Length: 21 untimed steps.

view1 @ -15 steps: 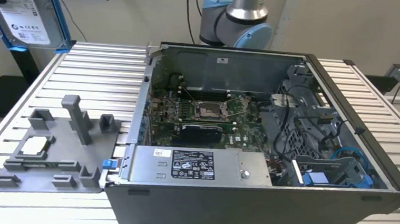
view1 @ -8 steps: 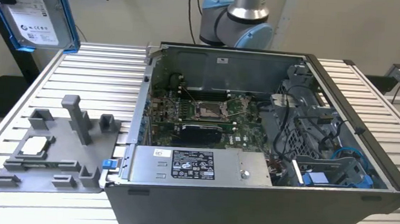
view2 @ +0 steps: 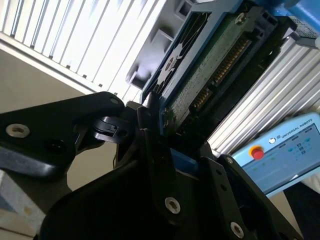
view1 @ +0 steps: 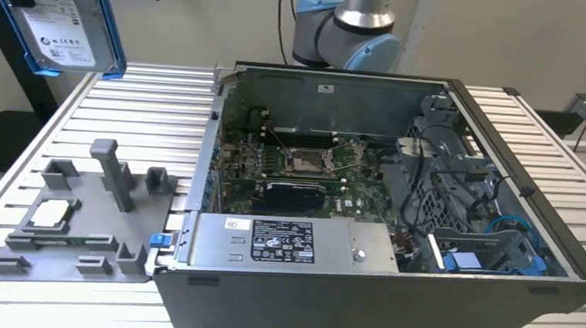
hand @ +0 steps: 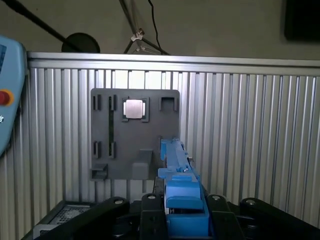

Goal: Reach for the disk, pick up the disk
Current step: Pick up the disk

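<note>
found the hand [view2: 170, 145] closed on the disk [view2: 210, 65] in the second wrist view, w/ black fingers [view2: 150, 130] pinching the blue frame from both sides. noted the drive's green circuit board & connector row facing that cam, and the body running straight out from the fingertips. saw a pale blue pendant [view2: 280, 150] w/ a red button [view2: 257, 151] past the hand, down at counter level.

in the first wrist view, saw the disk [hand: 176, 165] edge-on, its blue frame sticking out fwd between the two fingers. picked out a grey fixture plate [hand: 135, 132] lying flat on the slatted counter [hand: 250, 125], out ahead of the hand & well apart from it. spotted a small silver square chip [hand: 134, 108] seated in a recess of the plate, beyond the disk's tip.

in the exterior view, found the disk [view1: 61, 16] up in the air, well clear of the counter [view1: 121, 105], tilted, white label side toward the cam. noted the plate [view1: 78, 219] down below the hand, chip [view1: 52, 213] sitting in it. saw an open computer case [view1: 393, 217] just beside the plate, well apart from the hand, w/ motherboard [view1: 304, 165], labelled power supply [view1: 287, 243] & a blue bay [view1: 493, 255] inside. made out the arm's base joints [view1: 349, 29] behind the case.
</note>
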Tool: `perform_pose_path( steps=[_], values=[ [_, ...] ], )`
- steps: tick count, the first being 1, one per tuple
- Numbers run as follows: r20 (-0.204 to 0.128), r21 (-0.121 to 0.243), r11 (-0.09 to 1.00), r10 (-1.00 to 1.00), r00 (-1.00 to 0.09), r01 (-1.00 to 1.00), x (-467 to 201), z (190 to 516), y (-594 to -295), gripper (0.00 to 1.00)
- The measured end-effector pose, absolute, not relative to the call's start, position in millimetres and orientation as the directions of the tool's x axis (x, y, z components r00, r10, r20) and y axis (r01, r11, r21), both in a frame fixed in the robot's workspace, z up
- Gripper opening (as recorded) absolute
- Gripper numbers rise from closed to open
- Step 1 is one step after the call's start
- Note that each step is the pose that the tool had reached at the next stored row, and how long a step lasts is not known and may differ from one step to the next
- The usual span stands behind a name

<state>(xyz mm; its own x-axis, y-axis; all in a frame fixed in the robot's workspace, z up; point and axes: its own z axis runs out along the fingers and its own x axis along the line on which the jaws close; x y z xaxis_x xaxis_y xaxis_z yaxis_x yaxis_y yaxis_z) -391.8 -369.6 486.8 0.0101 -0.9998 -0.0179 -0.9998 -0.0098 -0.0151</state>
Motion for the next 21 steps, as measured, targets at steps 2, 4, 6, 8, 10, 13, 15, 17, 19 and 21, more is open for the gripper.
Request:
perform_pose_path(
  steps=[2,4,6,8,10,13,15,17,19,21],
  values=[
    [-0.018,-0.015,-0.01,-1.0,0.01,-1.0,-388,487,-370,0.0],
    [-0.018,-0.015,-0.01,-1.0,0.01,-1.0,-385,487,-370,0.0],
    [-0.018,-0.015,-0.01,-1.0,0.01,-1.0,-382,487,-370,0.0],
    [-0.018,-0.015,-0.01,-1.0,0.01,-1.0,-380,487,-370,0.0],
    [-0.018,-0.015,-0.01,-1.0,0.01,-1.0,-377,487,-370,0.0],
    [-0.018,-0.015,-0.01,-1.0,0.01,-1.0,-371,487,-370,0.0],
    [-0.018,-0.015,-0.01,-1.0,0.01,-1.0,-366,487,-370,0.0],
    [-0.018,-0.015,-0.01,-1.0,0.01,-1.0,-361,487,-370,0.0],
    [-0.018,-0.015,-0.01,-1.0,0.01,-1.0,-356,487,-370,0.0],
    [-0.018,-0.015,-0.01,-1.0,0.01,-1.0,-349,487,-370,0.0]
  ],
)
